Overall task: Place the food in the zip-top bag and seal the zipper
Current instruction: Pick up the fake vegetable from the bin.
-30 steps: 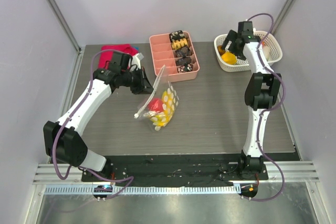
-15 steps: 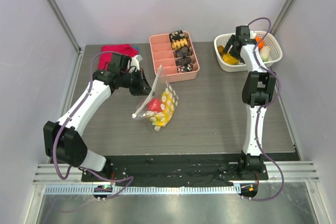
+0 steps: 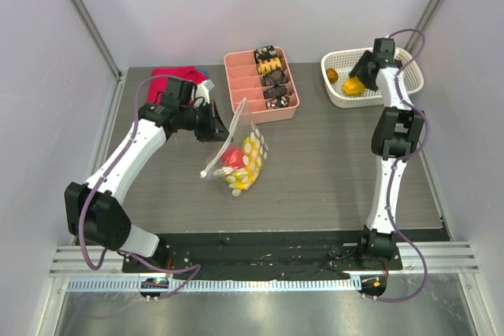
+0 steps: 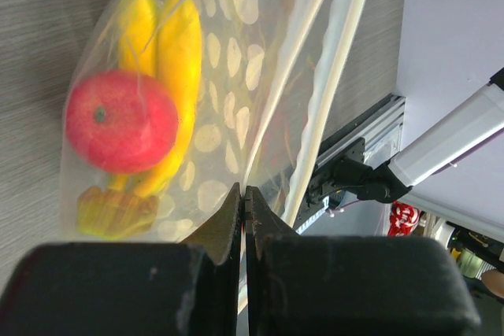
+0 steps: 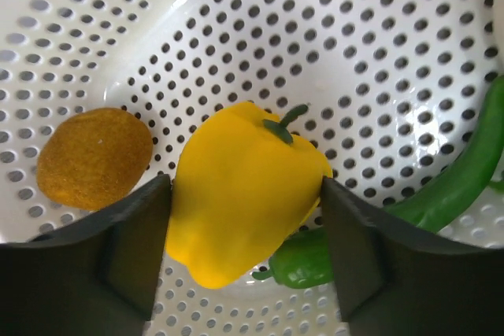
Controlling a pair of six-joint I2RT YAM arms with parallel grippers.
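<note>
Left wrist — two bananas (image 4: 179, 53), one apple (image 4: 120, 121)

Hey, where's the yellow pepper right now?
The yellow plastic pepper sits in the white perforated basket at the grey table's far right corner, between the right gripper's fingers, beside a round orange piece.

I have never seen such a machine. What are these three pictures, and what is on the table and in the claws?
Two robot arms stand at a table. One picture looks down from above; the other two come from cameras on the wrists. The left gripper pinches the edge of a clear dotted bag holding a red apple and bananas. The right gripper, inside a white basket, grips a yellow pepper from both sides. A pink tray of cloth bundles and a red cloth also lie there.
</note>
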